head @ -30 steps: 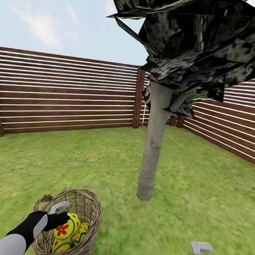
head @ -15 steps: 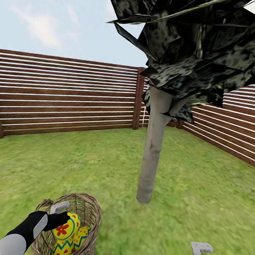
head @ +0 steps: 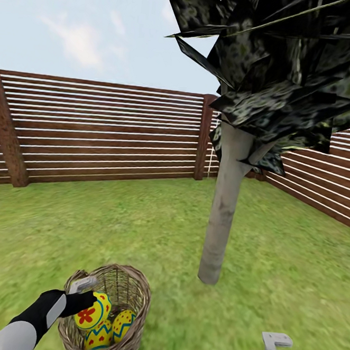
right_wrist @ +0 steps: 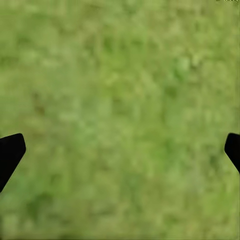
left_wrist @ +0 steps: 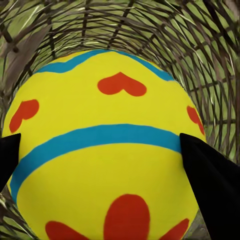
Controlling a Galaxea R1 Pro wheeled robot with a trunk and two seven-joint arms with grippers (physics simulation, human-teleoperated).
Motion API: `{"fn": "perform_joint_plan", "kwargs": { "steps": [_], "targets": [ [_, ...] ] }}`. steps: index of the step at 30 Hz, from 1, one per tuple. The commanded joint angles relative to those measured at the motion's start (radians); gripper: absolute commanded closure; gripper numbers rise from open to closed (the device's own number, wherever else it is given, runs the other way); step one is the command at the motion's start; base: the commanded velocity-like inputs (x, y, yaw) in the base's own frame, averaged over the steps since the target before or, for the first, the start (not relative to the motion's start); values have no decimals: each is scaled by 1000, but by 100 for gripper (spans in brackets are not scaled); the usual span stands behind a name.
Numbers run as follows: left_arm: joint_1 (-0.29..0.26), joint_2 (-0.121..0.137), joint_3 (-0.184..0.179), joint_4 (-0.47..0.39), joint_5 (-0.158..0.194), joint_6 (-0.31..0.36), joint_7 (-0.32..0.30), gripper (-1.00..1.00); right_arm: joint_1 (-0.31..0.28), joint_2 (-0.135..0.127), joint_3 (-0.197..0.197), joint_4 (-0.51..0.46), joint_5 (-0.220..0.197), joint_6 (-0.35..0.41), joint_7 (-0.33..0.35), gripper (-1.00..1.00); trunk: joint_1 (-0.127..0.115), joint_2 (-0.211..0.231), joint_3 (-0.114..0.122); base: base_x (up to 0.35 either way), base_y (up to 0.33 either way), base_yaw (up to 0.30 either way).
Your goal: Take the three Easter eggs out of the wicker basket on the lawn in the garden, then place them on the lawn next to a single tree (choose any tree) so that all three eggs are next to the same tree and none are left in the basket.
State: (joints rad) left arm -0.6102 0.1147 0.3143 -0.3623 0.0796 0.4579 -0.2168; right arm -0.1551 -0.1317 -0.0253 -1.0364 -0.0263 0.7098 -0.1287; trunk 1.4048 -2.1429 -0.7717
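The wicker basket (head: 107, 310) stands on the lawn (head: 112, 228) near the bottom edge of the head view, just short of the tree (head: 221, 221), whose pale trunk rises from the grass to the basket's right and slightly farther away. The basket's base is cut off by the frame's bottom edge. Three Easter eggs are seen inside it: an upper egg (head: 92, 312) against the left gripper (head: 85, 301), a second egg (head: 123, 323) beside it toward the right wall, and a third egg (head: 98, 338) lower down, partly covered by the other two.

In the left wrist view the upper egg (left_wrist: 107, 150) is seen close up, with a dark fingertip (left_wrist: 212, 185) lying against each of its sides and the open weave of the basket (left_wrist: 200, 60) behind it; the gripper is clamped on this egg. Whether the egg has been lifted clear of the others cannot be told.

The right gripper (head: 276, 345) is cut off at the bottom edge of the head view, over bare grass. In the right wrist view its dark fingertips (right_wrist: 10, 155) are seen far apart at opposite edges, with blurred lawn (right_wrist: 120, 115) between them.

The crown of the tree is cut off at the top, and a brown slatted fence (head: 104, 131) closes the lawn behind.
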Motion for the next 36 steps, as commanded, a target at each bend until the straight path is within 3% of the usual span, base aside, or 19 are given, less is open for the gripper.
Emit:
{"fn": "perform_joint_plan", "kwargs": {
  "steps": [1,18,36],
  "targets": [
    [0,-4,5,-1,7,9,0,100,0,0,1,-1,-4,4,-3,-100,-4,7,2,0,0,0],
    [0,-13,3,-1,5,10,0,100,-1,0,1,-1,-2,5,-2,-100,-69,126,55,0,0,5],
    [0,-13,3,-1,4,9,0,100,0,0,1,-1,-2,5,-3,-100,-138,252,112,0,0,205]
  ]
}}
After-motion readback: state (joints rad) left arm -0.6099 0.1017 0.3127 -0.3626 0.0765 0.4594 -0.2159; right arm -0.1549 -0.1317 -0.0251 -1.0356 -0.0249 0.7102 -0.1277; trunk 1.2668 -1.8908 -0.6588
